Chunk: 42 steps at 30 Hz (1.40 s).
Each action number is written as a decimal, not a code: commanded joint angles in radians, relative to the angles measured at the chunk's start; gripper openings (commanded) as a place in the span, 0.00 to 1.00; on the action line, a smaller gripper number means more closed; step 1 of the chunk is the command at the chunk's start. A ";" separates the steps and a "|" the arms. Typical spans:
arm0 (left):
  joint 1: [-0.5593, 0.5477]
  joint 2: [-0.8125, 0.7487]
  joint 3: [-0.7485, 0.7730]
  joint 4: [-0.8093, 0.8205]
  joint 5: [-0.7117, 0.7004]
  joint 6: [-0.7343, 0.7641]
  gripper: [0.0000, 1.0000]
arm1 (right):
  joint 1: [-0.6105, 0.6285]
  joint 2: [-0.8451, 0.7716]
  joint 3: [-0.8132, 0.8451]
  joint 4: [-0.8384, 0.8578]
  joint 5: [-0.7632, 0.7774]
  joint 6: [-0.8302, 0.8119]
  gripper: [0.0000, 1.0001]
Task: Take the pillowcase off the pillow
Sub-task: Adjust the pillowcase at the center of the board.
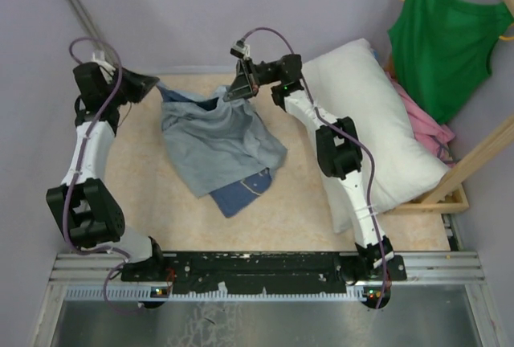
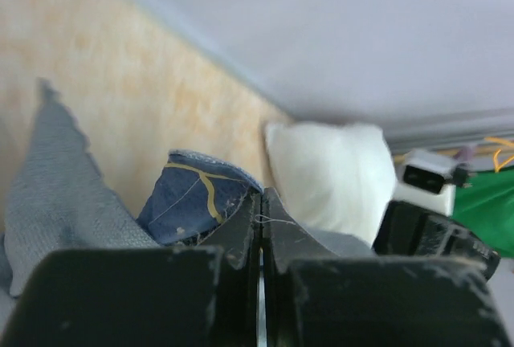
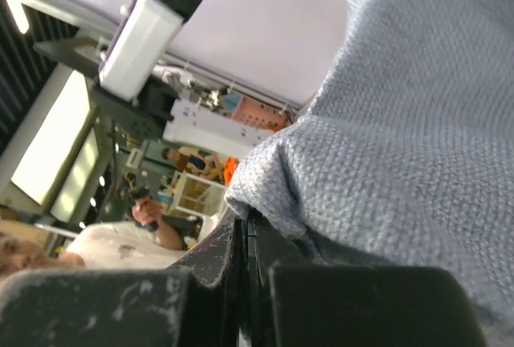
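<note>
Grey-blue pillowcase [image 1: 217, 142] | left hand [image 2: 261, 201], right hand [image 3: 242, 220] pinching it | pillow [image 1: 377, 114] beside

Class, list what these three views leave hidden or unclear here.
Top view: right arm hides the pillow's left edge.
Top view: pink garment mostly behind pillow, green tank top.
Right wrist view: pillowcase blocks the right half.
Left wrist view: left gripper's shut fingers hide the pinched cloth.

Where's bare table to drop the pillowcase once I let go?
Bare tabletop runs along the near edge, between the pillowcase and the arm bases, and left of it beside the left arm. The right side is crowded by the pillow.
</note>
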 commanded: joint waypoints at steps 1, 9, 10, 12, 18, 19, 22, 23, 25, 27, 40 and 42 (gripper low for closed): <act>0.003 -0.078 0.161 0.104 -0.148 0.106 0.00 | 0.043 -0.067 0.117 -0.674 0.062 -0.486 0.00; -0.002 0.010 0.406 0.203 -0.064 0.180 0.00 | 0.119 -0.129 0.430 -2.066 0.656 -1.650 0.00; -0.008 0.017 0.427 0.211 -0.044 0.186 0.00 | 0.135 -0.166 0.367 -2.086 0.726 -1.710 0.01; -0.022 0.033 0.471 0.211 -0.022 0.204 0.00 | 0.170 -0.249 0.261 -2.078 0.840 -1.808 0.04; -0.128 0.073 0.571 0.139 0.009 0.276 0.00 | 0.313 -0.371 0.226 -2.033 0.954 -2.001 0.28; -0.155 0.075 0.583 0.118 0.002 0.296 0.00 | 0.335 -0.390 0.224 -2.016 0.949 -2.019 0.44; -0.208 0.073 0.609 0.093 -0.020 0.329 0.00 | 0.356 -0.455 0.185 -1.935 0.885 -2.011 0.79; -0.211 0.070 0.619 0.086 -0.020 0.327 0.00 | 0.350 -0.490 0.143 -1.890 0.873 -1.982 0.88; -0.212 0.065 0.659 0.069 -0.018 0.333 0.00 | 0.324 -0.592 0.005 -1.760 0.848 -1.932 0.99; -0.212 0.059 0.697 0.046 -0.016 0.347 0.00 | 0.264 -0.702 -0.172 -1.558 0.791 -1.829 0.99; -0.045 -0.102 0.441 0.726 0.781 -0.062 0.00 | -0.099 -0.942 -0.820 -0.742 0.843 -1.330 0.99; -0.044 -0.099 0.373 1.082 0.905 -0.343 0.00 | -0.099 -0.901 -0.856 -0.675 0.833 -1.308 0.99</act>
